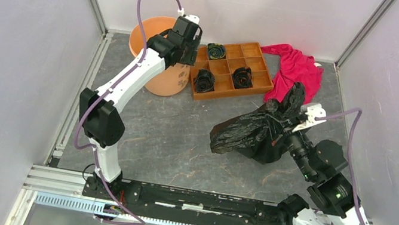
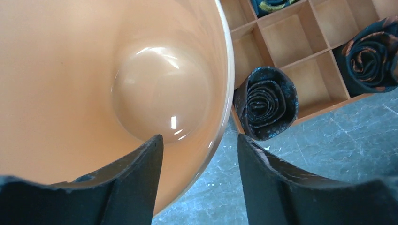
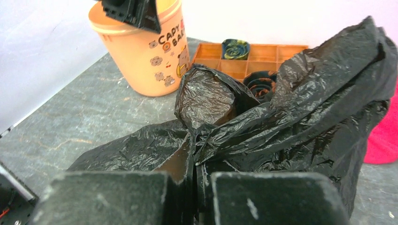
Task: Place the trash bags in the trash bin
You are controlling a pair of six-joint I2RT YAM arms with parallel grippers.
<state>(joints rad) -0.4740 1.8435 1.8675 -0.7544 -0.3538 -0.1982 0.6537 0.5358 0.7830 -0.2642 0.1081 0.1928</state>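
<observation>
The table [image 1: 169,138] is a dark grey, stone-patterned sheet, closed in on three sides by plain pale walls [image 1: 12,59] with metal rails at the corners.

The right gripper [image 3: 195,180] is clamped tight on a fold of the trash bag [image 1: 248,133]. The rest of the crinkled black film billows up and forward from its fingers, bulging to their right. Beyond the bag, further from this gripper, lies a red cloth [image 1: 298,67].

The left gripper [image 2: 199,147] hangs over the orange bin [image 1: 148,29] with its jaws apart. The bin's rim runs through the gap between them, one finger [image 2: 136,187] inside the bin and the other [image 2: 281,187] outside. Whether either finger touches the wall cannot be told. Nothing shows in the bin's glossy bottom.

Just right of this gripper sits a flat orange tray [image 2: 300,37] with tightly coiled dark rolls [image 2: 267,103] in some compartments. The bag is well apart from the bin.
</observation>
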